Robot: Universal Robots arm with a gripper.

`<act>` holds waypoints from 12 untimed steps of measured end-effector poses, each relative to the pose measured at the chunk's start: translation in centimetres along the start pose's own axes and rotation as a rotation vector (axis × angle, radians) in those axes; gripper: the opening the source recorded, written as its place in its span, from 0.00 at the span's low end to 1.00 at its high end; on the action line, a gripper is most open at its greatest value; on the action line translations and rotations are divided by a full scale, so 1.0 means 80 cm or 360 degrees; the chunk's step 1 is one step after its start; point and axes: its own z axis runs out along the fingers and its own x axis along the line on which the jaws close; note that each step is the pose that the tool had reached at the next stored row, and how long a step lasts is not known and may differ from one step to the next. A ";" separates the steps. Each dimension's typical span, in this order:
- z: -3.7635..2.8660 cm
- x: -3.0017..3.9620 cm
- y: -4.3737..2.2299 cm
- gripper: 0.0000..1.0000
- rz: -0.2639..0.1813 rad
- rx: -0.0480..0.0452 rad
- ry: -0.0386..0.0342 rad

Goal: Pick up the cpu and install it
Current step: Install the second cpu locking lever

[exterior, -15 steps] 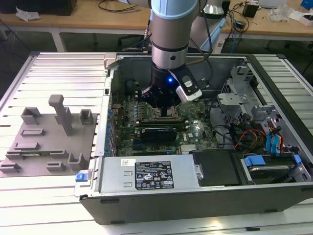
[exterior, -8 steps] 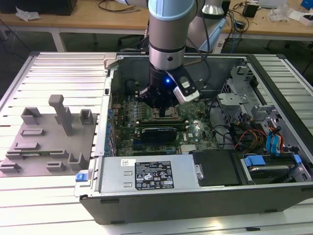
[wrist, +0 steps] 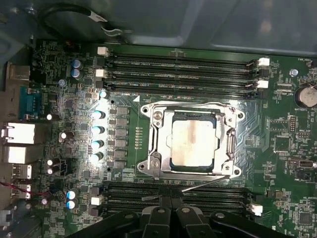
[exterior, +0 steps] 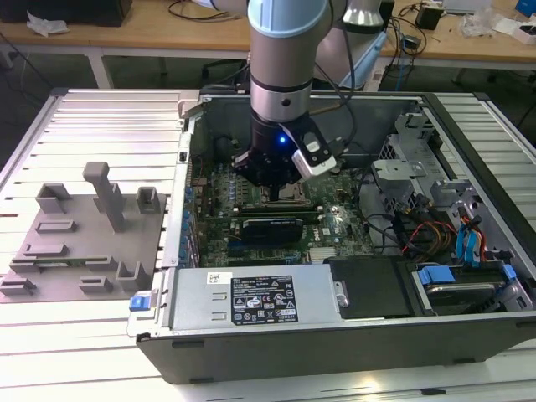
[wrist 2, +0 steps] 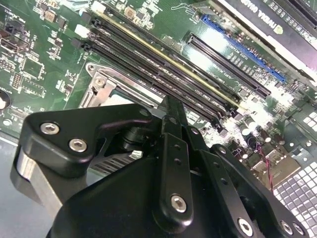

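Observation:
The cpu (wrist: 193, 144), a square chip with a pale silvery top, lies flat inside the socket frame (wrist: 148, 111) on the green motherboard (wrist: 277, 129) in the first wrist view. The frame's thin metal lever (wrist: 203, 184) lies along the side of the socket nearest the gripper. My gripper (wrist: 172, 201) hovers just off that side of the socket, its two black fingers pressed together with nothing between them. In the exterior view the gripper (exterior: 280, 180) hangs low inside the open computer case, right over the socket. The second wrist view has the fingertip (wrist 2: 171, 101) beside the socket frame (wrist 2: 99, 84).
Memory slots (wrist: 183, 69) flank the socket on two sides. A long black expansion card (exterior: 270, 228) sits just in front of the gripper, then the power supply (exterior: 251, 297). Drive bays with blue tabs and cables (exterior: 469, 243) fill the exterior view's right. A grey fixture tray (exterior: 75, 243) lies outside the case.

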 end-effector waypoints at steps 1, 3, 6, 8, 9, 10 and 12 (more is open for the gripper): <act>0.0006 0.0023 0.0001 0.11 0.0000 0.0000 0.0000; 0.0029 0.0058 0.0004 0.11 0.0004 0.0000 0.0000; 0.0076 0.0068 0.0004 0.11 0.0035 -0.0003 0.0000; 0.0109 0.0089 0.0004 0.11 0.0049 -0.0011 -0.0001; 0.0136 0.0119 0.0006 0.11 0.0059 -0.0019 -0.0001; 0.0165 0.0155 0.0008 0.11 0.0066 -0.0028 -0.0002; 0.0166 0.0172 -0.0010 0.11 0.0067 -0.0045 -0.0003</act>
